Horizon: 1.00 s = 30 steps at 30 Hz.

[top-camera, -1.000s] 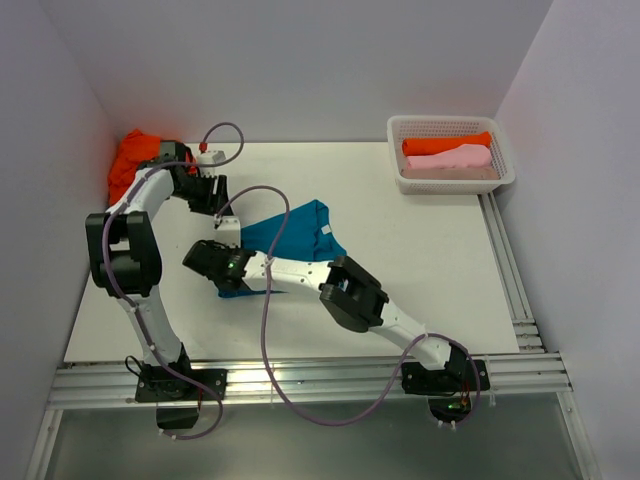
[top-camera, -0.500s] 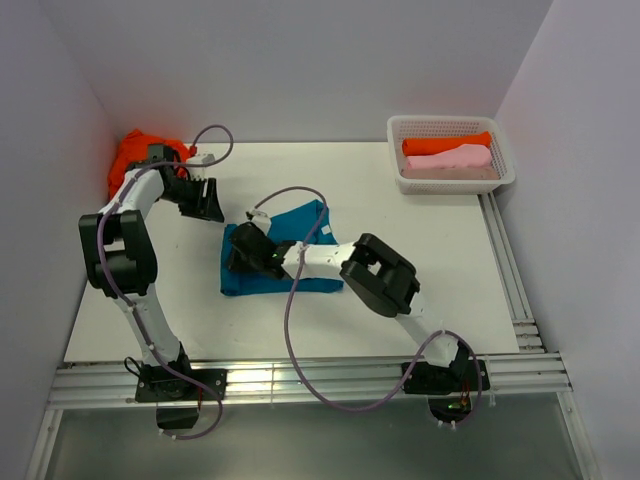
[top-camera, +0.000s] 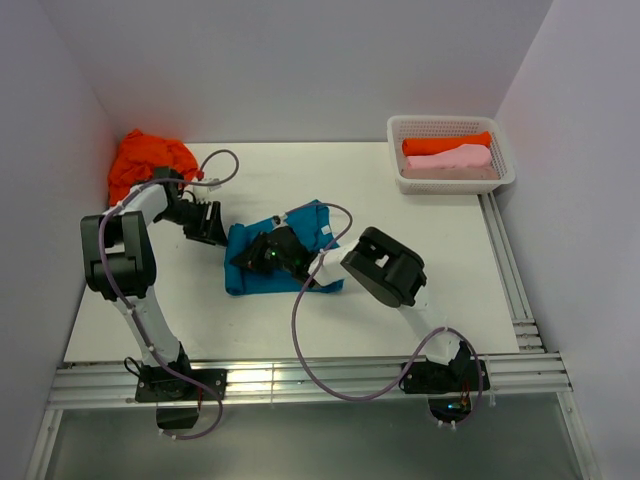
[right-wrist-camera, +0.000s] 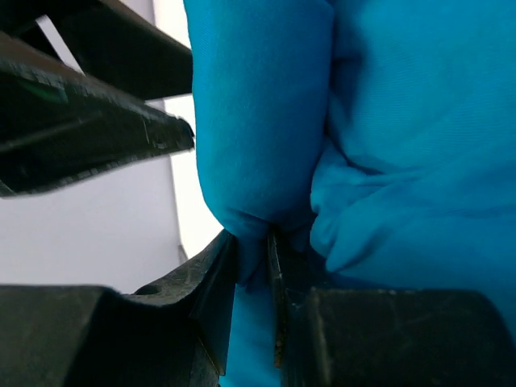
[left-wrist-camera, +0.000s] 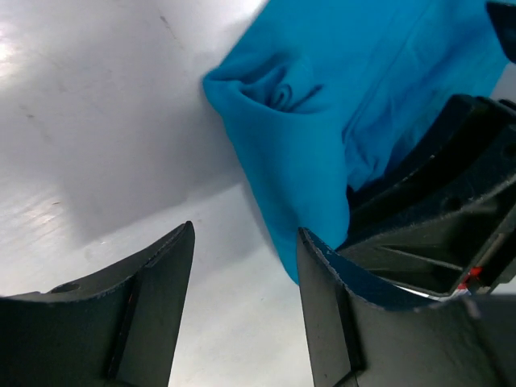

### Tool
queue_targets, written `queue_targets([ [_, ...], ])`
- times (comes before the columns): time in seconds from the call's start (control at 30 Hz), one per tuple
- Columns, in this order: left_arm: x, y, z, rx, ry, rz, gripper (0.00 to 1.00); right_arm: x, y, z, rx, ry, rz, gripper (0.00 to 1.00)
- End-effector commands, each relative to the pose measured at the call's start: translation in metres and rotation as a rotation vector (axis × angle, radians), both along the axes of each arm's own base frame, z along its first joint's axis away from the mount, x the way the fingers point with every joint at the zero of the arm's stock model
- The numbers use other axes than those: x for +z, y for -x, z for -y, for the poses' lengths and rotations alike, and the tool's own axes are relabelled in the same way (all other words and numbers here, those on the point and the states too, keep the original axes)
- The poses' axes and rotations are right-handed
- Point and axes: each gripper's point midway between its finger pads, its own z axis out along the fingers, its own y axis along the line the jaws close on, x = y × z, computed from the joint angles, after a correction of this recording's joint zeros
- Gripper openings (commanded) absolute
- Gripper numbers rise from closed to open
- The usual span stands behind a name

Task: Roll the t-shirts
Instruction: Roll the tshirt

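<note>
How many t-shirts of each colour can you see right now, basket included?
teal-blue cloth t-shirt: 1
bright orange cloth t-shirts: 2, crumpled one, rolled one in the white plastic lattice basket
pale pink rolled cloth t-shirt: 1, same basket
Total: 4

teal t-shirt (top-camera: pixel 252 275) bunched at centre; orange t-shirt (top-camera: pixel 145 160) crumpled far-left; orange roll (top-camera: pixel 445 143), pink roll (top-camera: pixel 455 158) far-right.

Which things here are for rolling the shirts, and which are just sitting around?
For the job:
- teal-blue t-shirt, pinched by the right gripper
- crumpled orange t-shirt, far left corner
- rolled orange t-shirt and rolled pink t-shirt, already in the basket

Just sitting around:
- white lattice basket, only holding the rolled ones
</note>
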Motion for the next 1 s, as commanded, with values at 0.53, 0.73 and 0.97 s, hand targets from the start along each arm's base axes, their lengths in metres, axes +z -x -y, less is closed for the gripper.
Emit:
queue_targets([
  [0.53, -0.006, -0.013, 0.021, 0.007, -0.062, 0.088, 0.56, 0.008, -0.01, 0.022, -0.138, 0.104, -0.025, 0.47],
  [0.73, -0.011, -0.015, 0.028, -0.003, -0.098, 0.091, 0.55, 0.032, -0.016, 0.04, -0.253, 0.318, 0.043, 0.5],
  [0.97, -0.013, -0.021, 0.028, 0.003, -0.127, 0.096, 0.55, 0.055, -0.008, 0.048, -0.305, 0.51, 0.124, 0.5],
])
